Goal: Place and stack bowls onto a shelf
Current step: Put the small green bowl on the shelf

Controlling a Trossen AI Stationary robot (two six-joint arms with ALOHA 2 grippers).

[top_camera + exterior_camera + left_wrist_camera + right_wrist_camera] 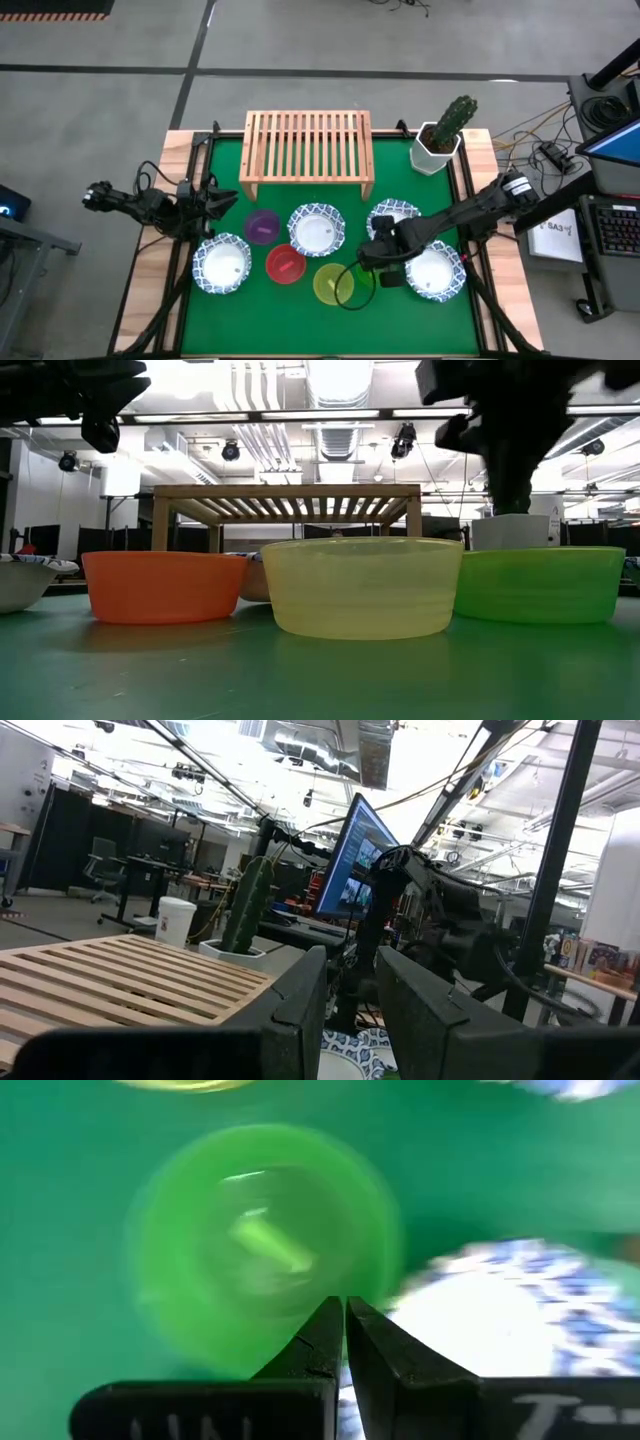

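Note:
The light-wood shelf (pixel 308 150) (pixel 287 493) stands at the table's far side. In front of it, all upright on their bases, sit white blue-rimmed bowls (pixel 221 263) (pixel 316 228) (pixel 393 215) (pixel 435 270), and the purple (pixel 262 227), red (pixel 285 263) (pixel 163 586), yellow (pixel 331 283) (pixel 364 585) and green (pixel 362 290) (pixel 540 584) (pixel 262 1245) bowls. My right gripper (pixel 375 262) (pixel 345 1308) is shut and hovers over the green bowl's rim. My left gripper (pixel 222 200) (pixel 350 990) is open, raised at the table's left beside the shelf.
A white hexagonal pot with a cactus (pixel 440 140) (pixel 245 910) stands at the far right corner beside the shelf. The green mat (pixel 280 320) is bare along the near edge. The bowls stand close together, and the yellow and green ones nearly touch.

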